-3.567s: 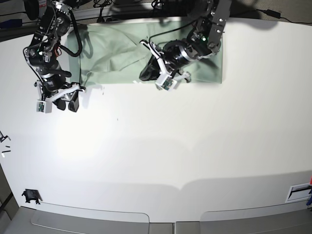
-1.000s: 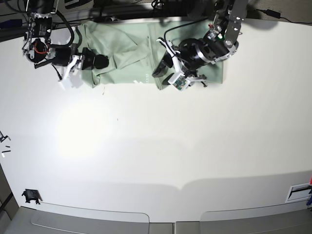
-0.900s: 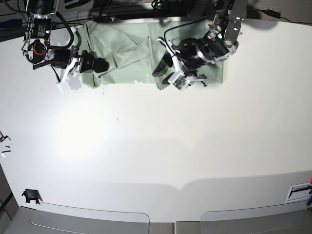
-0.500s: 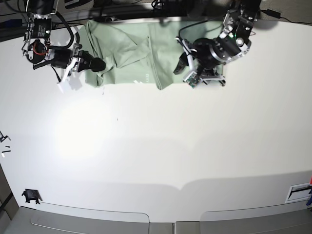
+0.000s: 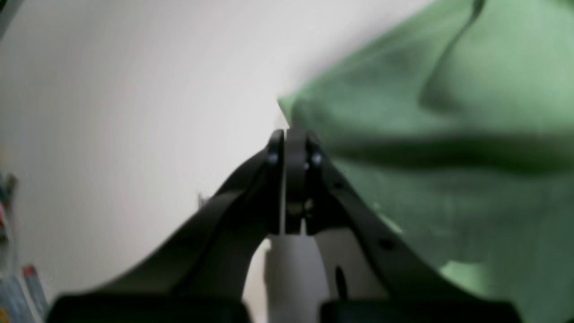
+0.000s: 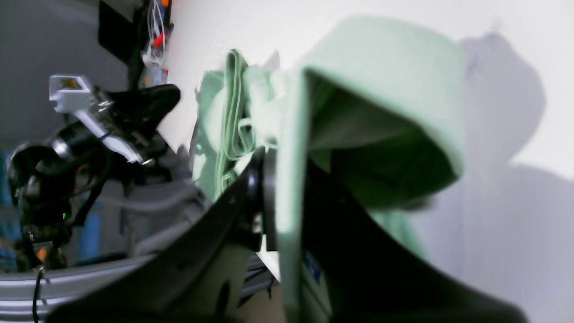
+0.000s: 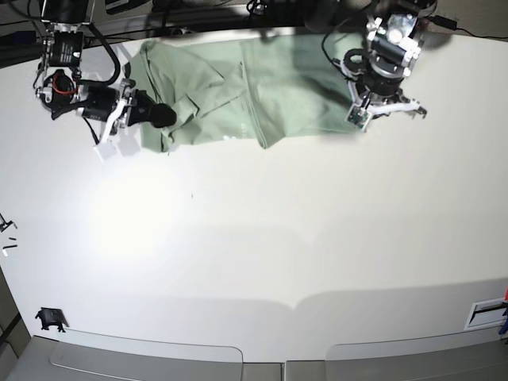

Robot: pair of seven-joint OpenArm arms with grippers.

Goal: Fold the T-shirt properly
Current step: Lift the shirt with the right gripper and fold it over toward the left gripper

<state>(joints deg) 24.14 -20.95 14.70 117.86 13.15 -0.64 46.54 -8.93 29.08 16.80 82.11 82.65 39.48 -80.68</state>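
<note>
The T-shirt I am handling is showing a plain pale mint green, without pattern. My left gripper and right gripper are looking black. The table is appearing plain white under everything.

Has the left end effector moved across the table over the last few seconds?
Yes. In the base view the left end effector has shifted rightward from mid-shirt to the T-shirt's right corner, now shut at that corner near the table's far edge.
</note>
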